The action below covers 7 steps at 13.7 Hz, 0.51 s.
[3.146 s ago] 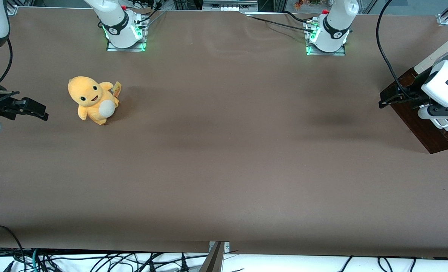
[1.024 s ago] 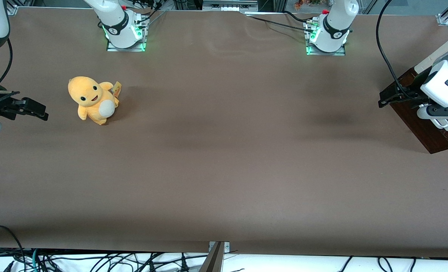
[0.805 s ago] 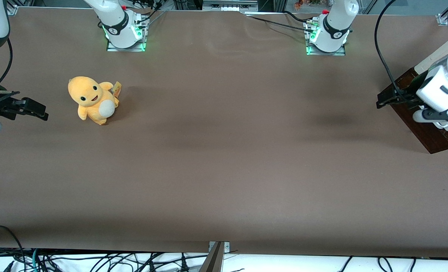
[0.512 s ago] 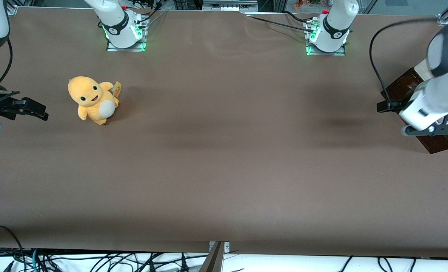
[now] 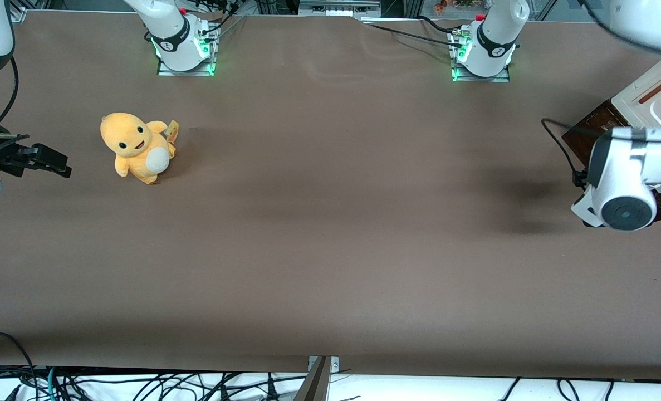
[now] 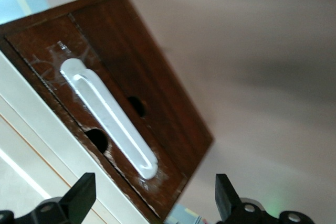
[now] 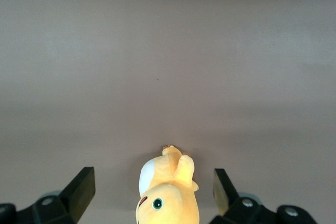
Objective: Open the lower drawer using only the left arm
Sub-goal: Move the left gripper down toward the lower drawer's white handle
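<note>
Gripper (image 6: 152, 203) fingers spread wide, clear of the lower drawer (image 6: 131, 114), its handle (image 6: 107, 116) ahead of them.

A yellow-orange plush toy (image 5: 137, 146) with a white belly sat upright on the brown table (image 5: 330, 239), toward the parked arm's end and well apart from everything else. A small tag (image 5: 172, 130) stuck out beside it. Black cables (image 5: 141, 384) lay tangled along the table's near edge, nearest the front camera.

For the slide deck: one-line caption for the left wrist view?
Open gripper facing the dark brown lower drawer and its white bar handle, not touching it.
</note>
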Motion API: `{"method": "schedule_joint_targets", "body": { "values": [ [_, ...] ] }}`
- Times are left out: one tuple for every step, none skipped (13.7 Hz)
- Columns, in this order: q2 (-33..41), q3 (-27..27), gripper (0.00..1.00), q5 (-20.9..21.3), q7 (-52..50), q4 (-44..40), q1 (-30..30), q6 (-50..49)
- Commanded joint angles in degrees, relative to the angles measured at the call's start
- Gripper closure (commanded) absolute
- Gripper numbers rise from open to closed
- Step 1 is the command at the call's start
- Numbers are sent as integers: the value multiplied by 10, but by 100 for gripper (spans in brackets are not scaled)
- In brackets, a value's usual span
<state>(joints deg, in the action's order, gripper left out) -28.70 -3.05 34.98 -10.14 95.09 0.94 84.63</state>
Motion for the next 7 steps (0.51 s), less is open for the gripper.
{"method": "schedule_joint_targets", "body": {
  "values": [
    [-62, 2, 0, 88, -60, -12, 9, -15],
    [-76, 2, 0, 104, -70, -12, 9, -15],
    [-82, 2, 0, 114, -73, -11, 13, -15],
    [-85, 2, 0, 127, -75, -8, 16, -15],
    [-93, 2, 0, 145, -81, -8, 20, -15],
    [-105, 2, 0, 164, -92, -8, 21, -14],
    [-115, 2, 0, 189, -103, -8, 31, -13]
  ]
}}
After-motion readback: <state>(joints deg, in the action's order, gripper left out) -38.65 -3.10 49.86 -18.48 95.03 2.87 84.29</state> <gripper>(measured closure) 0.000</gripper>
